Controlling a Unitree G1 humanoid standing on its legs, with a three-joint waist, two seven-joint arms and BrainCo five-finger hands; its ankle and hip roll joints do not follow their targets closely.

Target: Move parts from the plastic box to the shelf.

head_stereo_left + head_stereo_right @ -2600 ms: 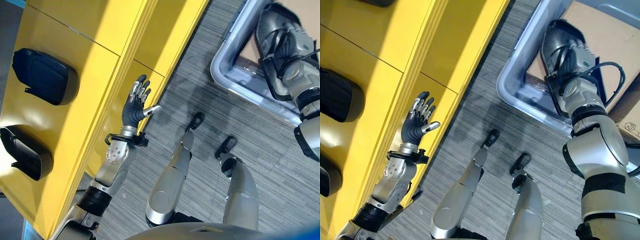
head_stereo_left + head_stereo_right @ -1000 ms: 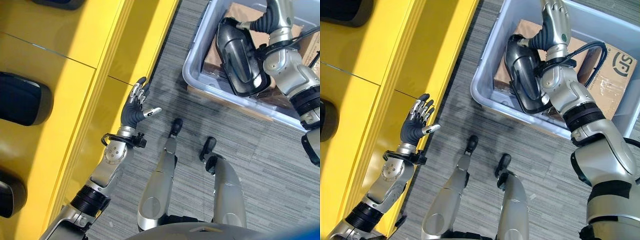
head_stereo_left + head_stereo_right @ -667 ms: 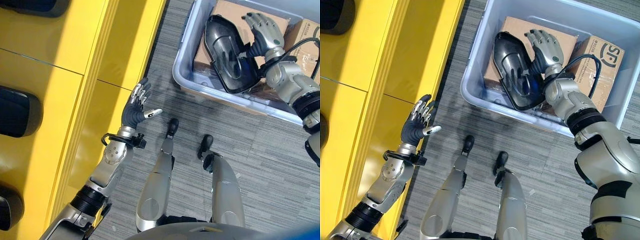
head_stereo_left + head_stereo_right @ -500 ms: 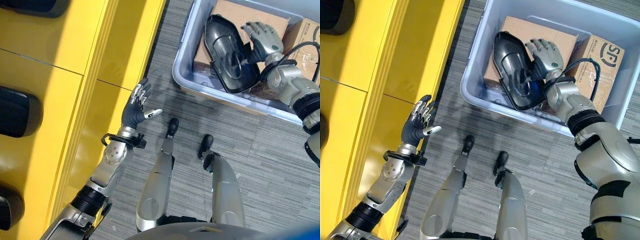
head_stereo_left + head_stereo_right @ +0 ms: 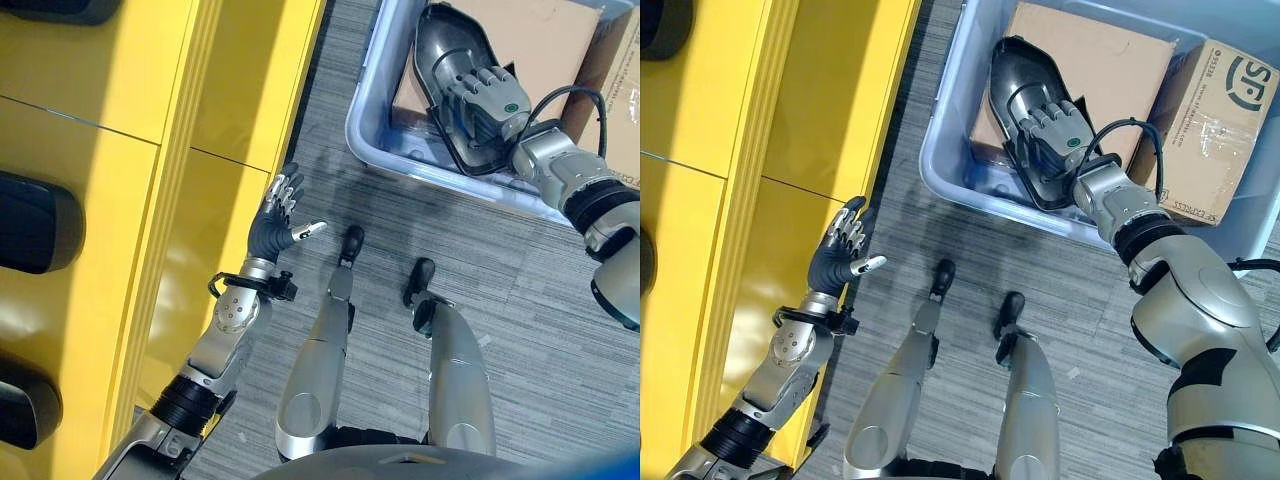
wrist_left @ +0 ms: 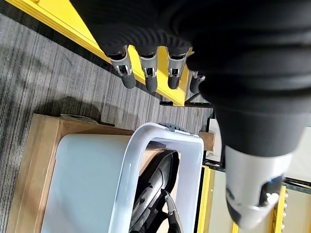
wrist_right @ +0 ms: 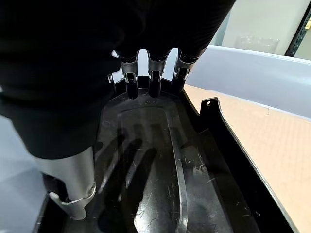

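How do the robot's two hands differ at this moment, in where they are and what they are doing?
The left hand is raised over the grey floor beside the yellow shelf, touching nothing; the right hand reaches into the plastic box, over the hollow of the black part. The left hand's thumb sticks out sideways; the right hand's fingers point along the part. Both have straight fingers and grip nothing.

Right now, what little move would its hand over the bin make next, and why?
Probably curl its fingers round the black part: the right hand hovers open over it in the plastic box, not gripping it. The left hand waits open by the yellow shelf.
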